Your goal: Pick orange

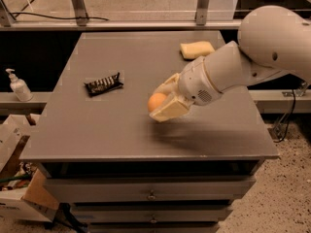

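Since picking needs a firm hold, gripper [164, 103] pinches orange [156, 102] between both fingers [170, 112] — raised off the table [97, 130] beneath it, judging by the shadow [194, 136]; sponge [197, 49] well beyond.

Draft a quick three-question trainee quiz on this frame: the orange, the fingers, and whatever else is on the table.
1. True or false: the gripper has its fingers closed around the orange.
2. Fill in: in the camera view, the dark snack bar lies to the ___ of the orange.
3. Which thing lies near the far right corner of the table?
A) snack bar
B) sponge
C) soap bottle

Key: 1 true; 2 left; 3 B.
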Motion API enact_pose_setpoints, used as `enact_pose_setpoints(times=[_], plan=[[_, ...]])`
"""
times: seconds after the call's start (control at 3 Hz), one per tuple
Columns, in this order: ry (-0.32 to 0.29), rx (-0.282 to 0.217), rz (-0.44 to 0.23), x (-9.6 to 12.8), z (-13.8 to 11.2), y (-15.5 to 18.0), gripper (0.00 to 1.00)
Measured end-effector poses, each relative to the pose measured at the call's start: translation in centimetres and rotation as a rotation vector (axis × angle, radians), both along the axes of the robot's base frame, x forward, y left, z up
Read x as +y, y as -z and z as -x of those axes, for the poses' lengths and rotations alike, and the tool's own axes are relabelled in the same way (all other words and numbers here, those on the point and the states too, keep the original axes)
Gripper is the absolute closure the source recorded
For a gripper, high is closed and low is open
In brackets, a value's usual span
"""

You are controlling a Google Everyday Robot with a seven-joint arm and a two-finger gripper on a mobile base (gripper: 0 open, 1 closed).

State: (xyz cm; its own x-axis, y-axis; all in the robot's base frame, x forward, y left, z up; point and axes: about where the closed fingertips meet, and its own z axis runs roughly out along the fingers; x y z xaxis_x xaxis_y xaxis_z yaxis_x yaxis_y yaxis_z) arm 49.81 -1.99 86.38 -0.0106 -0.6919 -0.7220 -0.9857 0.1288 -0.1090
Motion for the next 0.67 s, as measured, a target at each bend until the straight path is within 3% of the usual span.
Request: enact_pose_setpoints(times=[0.33,0.67], plan=[[0.010,-0.018,-0.038,3.15,-2.33,-2.39,1.00],[0.010,-0.018,-0.038,3.16,-2.33,-2.40,1.00]])
